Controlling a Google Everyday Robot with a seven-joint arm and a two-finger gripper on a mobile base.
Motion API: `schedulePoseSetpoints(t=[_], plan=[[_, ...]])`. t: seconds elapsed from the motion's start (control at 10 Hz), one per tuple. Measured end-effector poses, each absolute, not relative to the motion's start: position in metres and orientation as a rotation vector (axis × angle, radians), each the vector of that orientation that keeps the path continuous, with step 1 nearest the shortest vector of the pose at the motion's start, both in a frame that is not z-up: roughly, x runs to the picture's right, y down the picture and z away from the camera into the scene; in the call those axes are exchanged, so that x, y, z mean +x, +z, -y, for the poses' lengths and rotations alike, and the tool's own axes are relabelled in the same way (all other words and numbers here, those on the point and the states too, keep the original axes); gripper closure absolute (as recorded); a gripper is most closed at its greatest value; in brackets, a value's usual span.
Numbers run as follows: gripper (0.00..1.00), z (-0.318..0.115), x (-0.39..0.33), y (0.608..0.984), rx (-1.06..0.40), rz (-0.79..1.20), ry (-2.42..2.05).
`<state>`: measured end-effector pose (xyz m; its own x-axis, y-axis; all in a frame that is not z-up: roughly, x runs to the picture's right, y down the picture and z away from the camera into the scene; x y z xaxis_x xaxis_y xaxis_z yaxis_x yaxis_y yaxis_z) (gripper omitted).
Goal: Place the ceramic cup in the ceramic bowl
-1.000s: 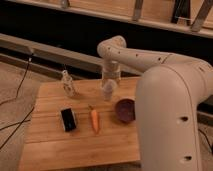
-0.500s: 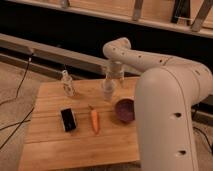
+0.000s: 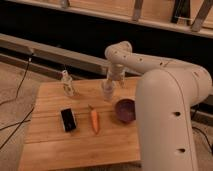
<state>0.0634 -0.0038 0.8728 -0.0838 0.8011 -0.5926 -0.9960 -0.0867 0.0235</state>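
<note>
The gripper (image 3: 107,93) hangs down from the white arm over the back part of the wooden table (image 3: 50,145). The ceramic cup (image 3: 106,95), small and white, shows right at the gripper's tip. It is not held and stands on the table. The ceramic bowl (image 3: 125,110), dark purple and glossy, sits on the table just right of the cup and a little nearer to me. It has nothing in it.
An orange carrot (image 3: 94,120) lies in front of the cup. A black block (image 3: 68,119) lies to its left. A small clear glass bottle (image 3: 67,84) stands at the back left. The robot's white body (image 3: 170,125) fills the right side.
The arm's elbow has shifted slightly to the right and down. The cup stays in the same spot, while the gripper drifts a touch to the right and down.
</note>
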Motion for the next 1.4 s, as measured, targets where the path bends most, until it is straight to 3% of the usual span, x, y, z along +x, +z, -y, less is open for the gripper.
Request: schedulePoseSetpoints(t=[0.5,0.6,0.8,1.1,1.2,1.4], plan=[[0.36,-0.016,0.063,0.885,-0.529,-0.527,1.585],[0.41,-0.017,0.063,0.886,-0.531,-0.529,1.584],[0.65,-0.020,0.062,0.889,-0.538,-0.534,1.580],[0.93,-0.018,0.060,0.890,-0.538,-0.527,1.577],[0.99,-0.015,0.059,0.888,-0.535,-0.523,1.577],[1.00,-0.009,0.055,0.882,-0.530,-0.515,1.571]])
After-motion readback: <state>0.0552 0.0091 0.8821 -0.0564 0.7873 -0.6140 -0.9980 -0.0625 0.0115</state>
